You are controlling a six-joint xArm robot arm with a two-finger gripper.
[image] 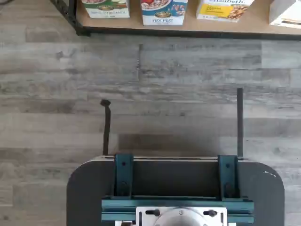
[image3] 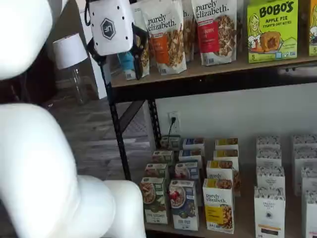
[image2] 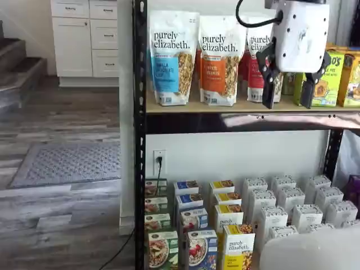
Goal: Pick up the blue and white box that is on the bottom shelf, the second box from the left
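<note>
On the bottom shelf [image3: 247, 218], in both shelf views, the front row starts at the left with a green-and-white carton [image2: 162, 249], then the blue and white box [image2: 201, 249] just beside it, then a yellow-and-white carton [image2: 238, 246]. The blue and white box stands upright, its front showing a bowl of cereal with red berries, with more cartons of the same colours lined up behind it toward the wall. To the right sit rows of white speckled cartons [image2: 289, 199]. In the wrist view the same three front cartons stand at the edge of the shelf board, the blue and white box [image: 164, 12] in the middle, with grey wood-plank floor [image: 188, 94] before them.

On the upper tier stand tall purely elizabeth granola bags [image2: 171, 56], and farther right a green Bobo's box [image3: 272, 29].

The pincer [image2: 287, 93] hangs high in front of the upper tier, well above the blue and white box, its two black fingers spread wide with nothing between them.
</note>
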